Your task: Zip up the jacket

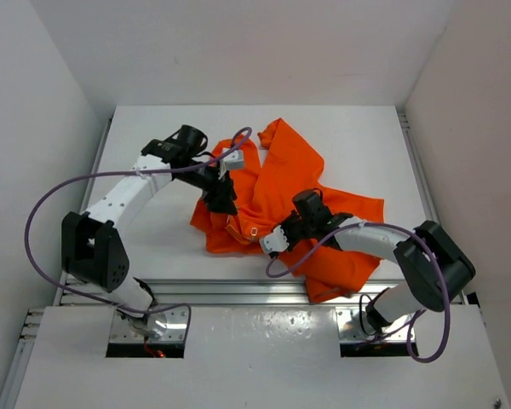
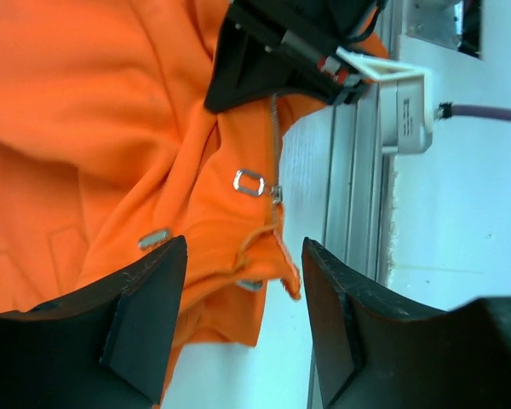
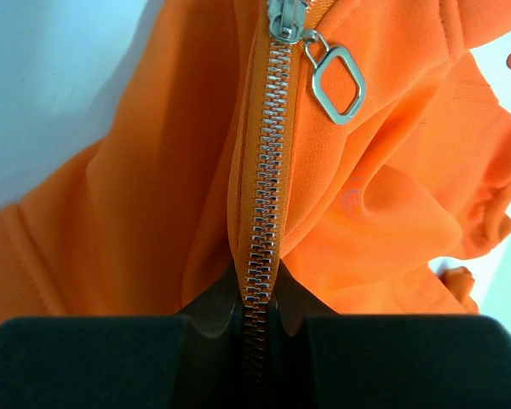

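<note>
The orange jacket (image 1: pixel 289 179) lies crumpled mid-surface (image 1: pixel 358 145) between both arms; the right hand (image 3: pixel 257 294) is clamped tight on the joined zipper (image 3: pixel 264 170) teeth short of the slider (image 3: pixel 285 21), anchoring them; the left hand (image 2: pixel 244 247) hovers wide apart and empty over the ring pull (image 2: pixel 249 181). Zipping looks mostly done; next, by the look of it, the left hand must drop, pinch that small ring, and draw it along the teeth, away from the right hand.

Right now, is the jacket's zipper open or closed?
Closed where seen: the zipper teeth mesh from the right gripper to the slider; beyond that, cannot tell.
</note>
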Controlling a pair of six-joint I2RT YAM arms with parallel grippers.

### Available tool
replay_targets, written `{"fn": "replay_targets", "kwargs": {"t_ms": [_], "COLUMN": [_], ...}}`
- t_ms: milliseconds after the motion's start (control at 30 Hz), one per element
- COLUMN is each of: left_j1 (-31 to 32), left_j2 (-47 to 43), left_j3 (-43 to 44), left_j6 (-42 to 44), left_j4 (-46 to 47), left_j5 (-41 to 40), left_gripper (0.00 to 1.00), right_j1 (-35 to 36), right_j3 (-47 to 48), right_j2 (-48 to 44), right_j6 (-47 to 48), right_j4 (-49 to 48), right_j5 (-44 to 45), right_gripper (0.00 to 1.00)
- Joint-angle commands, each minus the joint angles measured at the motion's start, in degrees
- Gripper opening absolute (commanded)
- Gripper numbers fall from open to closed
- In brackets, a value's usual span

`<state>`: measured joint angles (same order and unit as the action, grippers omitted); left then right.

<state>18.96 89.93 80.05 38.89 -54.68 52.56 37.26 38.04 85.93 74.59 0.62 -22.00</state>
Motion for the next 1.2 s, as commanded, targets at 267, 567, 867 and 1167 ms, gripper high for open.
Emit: {"fn": "replay_targets", "kwargs": {"t_ms": [267,567,867,1167], "left_j1": [5.5,7.1,6.8,6.8], "left_j2": [16.7,19.7,20.9,22.6], "left_j3": [18.5,20.4,18.7,19.4], "left_j6": [15.8,20.2,18.4,15.4], "left_j4": [-16.1,-19.7,-18.6,-15.6], "left_j5": [2.8,2.1,4.0,3.2], "left_gripper": [0.57,0.39,0.35,0.52], "right_j1": [0.6,1.0,1.2,2.8], "right_j3": [-10.9,-13.8,-15.6,-22.5], "right_j2": [-1.3,4.4,3.2,-0.4], "right_j6": [1.4,3.0,2.1,3.3], "right_j4": [-31.6,-55.0,-58.0,-60.0], "right_j5": [0.5,4.3,2.4,0.8], "right_gripper": [0.00,0.00,0.00,0.00]}}
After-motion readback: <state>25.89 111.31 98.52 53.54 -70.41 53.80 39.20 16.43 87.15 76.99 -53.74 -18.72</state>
